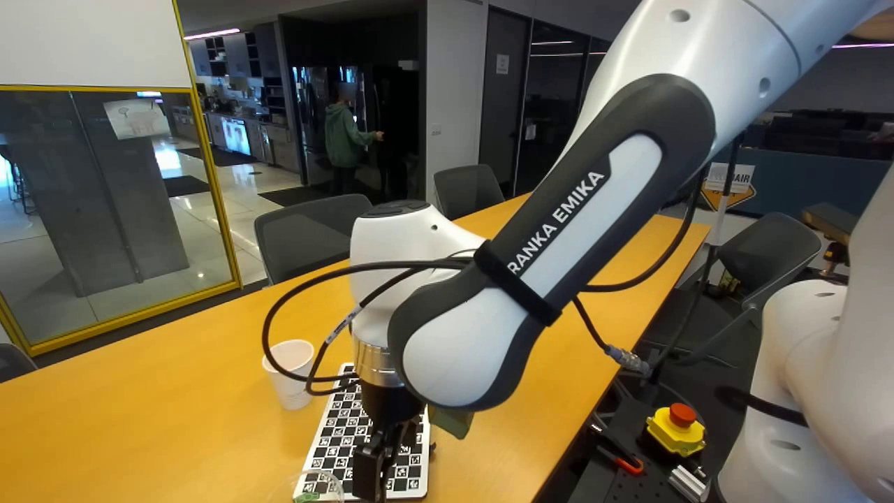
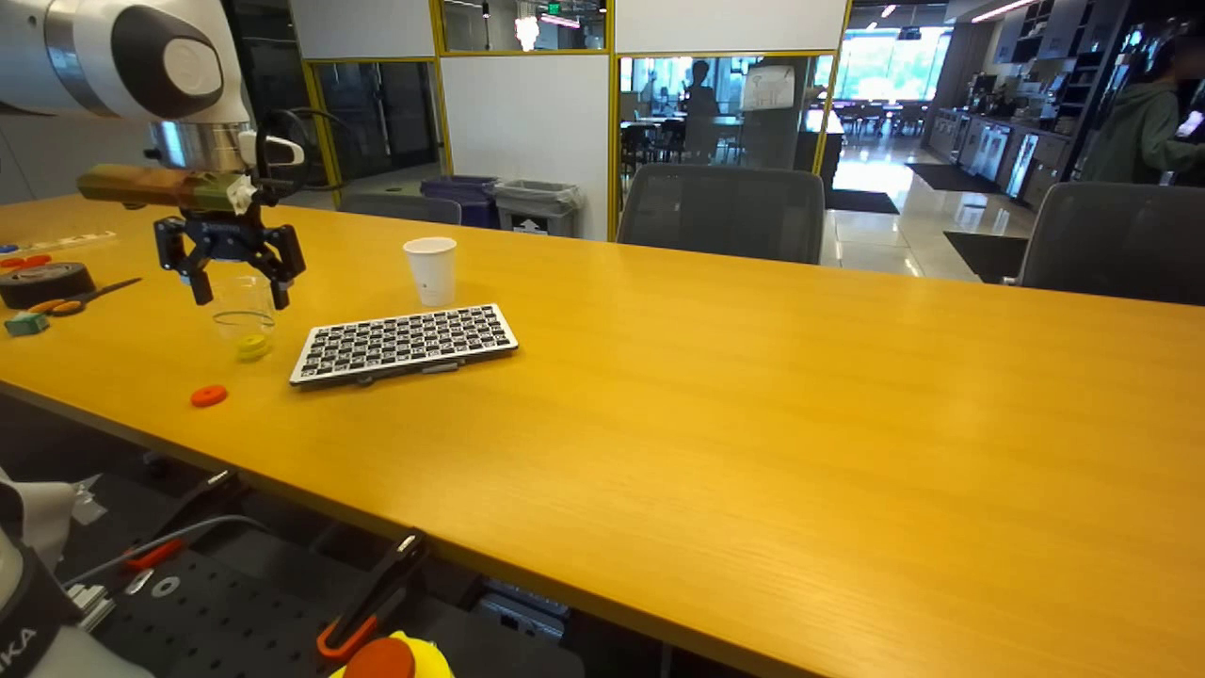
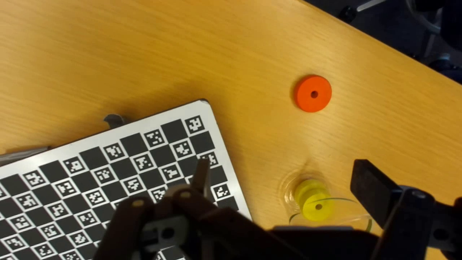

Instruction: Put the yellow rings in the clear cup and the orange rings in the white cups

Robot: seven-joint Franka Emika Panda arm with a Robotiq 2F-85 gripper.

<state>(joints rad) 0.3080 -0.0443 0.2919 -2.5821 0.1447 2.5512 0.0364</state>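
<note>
Some orange rings (image 2: 37, 261) at far left, another nearer the table (image 2: 753, 424) edge, gripper (image 2: 242, 301) with jaws spread wide, holding nothing, near a clear cup (image 2: 242, 325) with yellow rings (image 2: 252, 347) inside, checkered board (image 2: 405, 341), upright white cup (image 2: 432, 273) just beside it

You have one white cup (image 2: 433, 271), one clear cup (image 2: 243, 303), one checkered board (image 2: 405, 341). You see at least two yellow rings (image 3: 314, 199), one certain orange ring (image 3: 306, 94); two orange-red pieces (image 2: 38, 260) in exterior view too small to name. Also yours: one dark roll (image 2: 45, 284), one pair scissors (image 2: 70, 308), one green block (image 2: 26, 324), two bins (image 2: 538, 196).
</note>
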